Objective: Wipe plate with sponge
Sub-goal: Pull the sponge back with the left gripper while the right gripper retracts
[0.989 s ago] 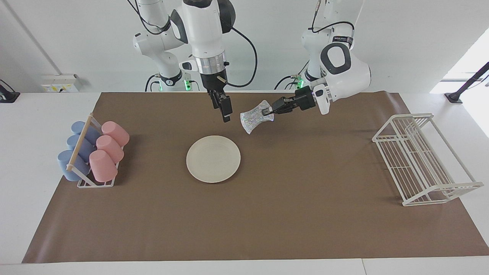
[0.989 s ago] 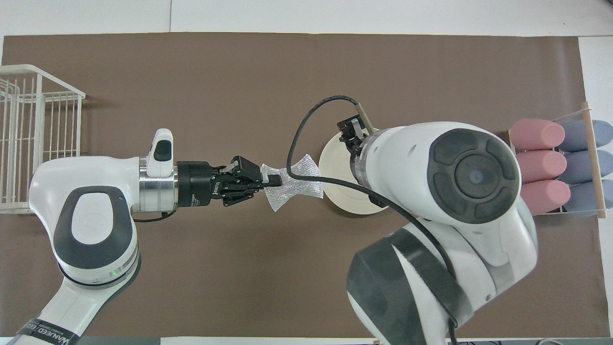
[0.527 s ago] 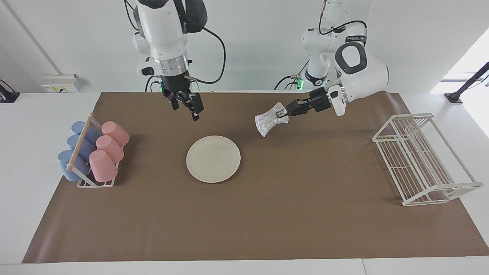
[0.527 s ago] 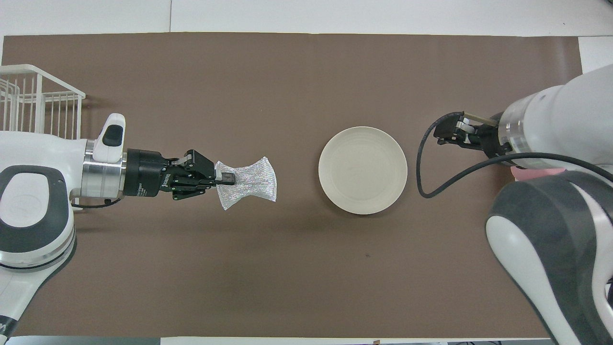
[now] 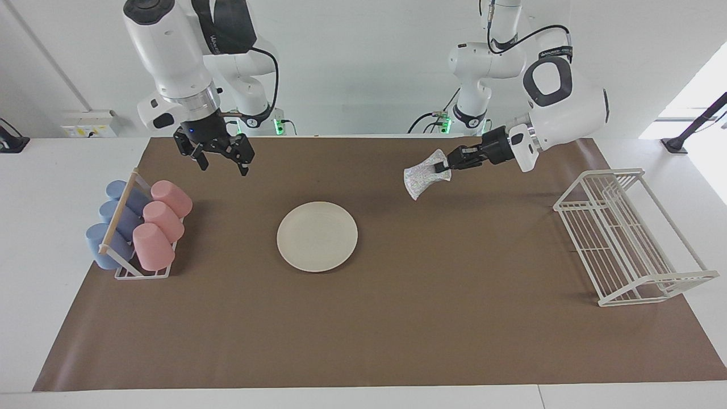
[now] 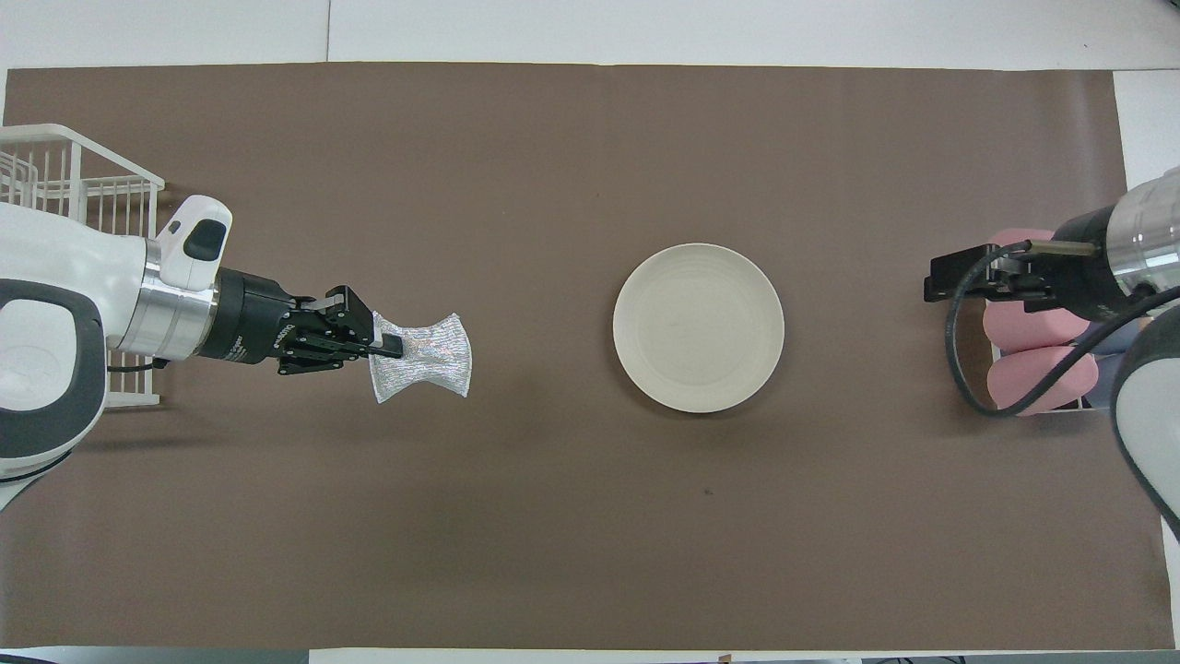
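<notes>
The plate is seen lying flat on the brown mat at the middle of the worktop. The sponge is gripped at one end by the left pincer, which is clenched on it and held in the air above the mat, at about two o'clock from the plate in the facing view, well apart from it. The right pincer is held released and empty over the mat, beside the rack of pink and blue cups, at about ten o'clock from the plate. A white wire rack stands at the left arm's end.
</notes>
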Robot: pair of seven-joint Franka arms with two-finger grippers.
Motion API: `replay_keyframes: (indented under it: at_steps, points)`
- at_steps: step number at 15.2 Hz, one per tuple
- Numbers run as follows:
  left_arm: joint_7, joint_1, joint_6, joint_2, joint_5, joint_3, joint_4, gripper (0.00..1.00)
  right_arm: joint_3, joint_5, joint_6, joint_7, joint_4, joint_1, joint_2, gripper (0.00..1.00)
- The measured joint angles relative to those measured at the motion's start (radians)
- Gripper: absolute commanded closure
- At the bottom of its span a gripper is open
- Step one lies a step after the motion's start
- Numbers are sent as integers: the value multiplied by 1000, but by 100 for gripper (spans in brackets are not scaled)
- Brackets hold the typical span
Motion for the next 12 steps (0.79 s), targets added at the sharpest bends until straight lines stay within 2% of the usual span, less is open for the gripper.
replay_keyframes:
  at_steps: [3, 6, 12]
  points:
    - [-56, 3, -47, 22, 125, 0, 71, 100, -1, -43, 0, -36, -1, -6, 4, 0]
    - [-109, 3, -146, 34, 280, -1, 163, 100, 1, -56, -1, -41, -2, 4, 19, 0]
    - [-169, -4, -315, 43, 637, -11, 325, 100, 6, -56, -19, -42, 11, 4, 106, 0]
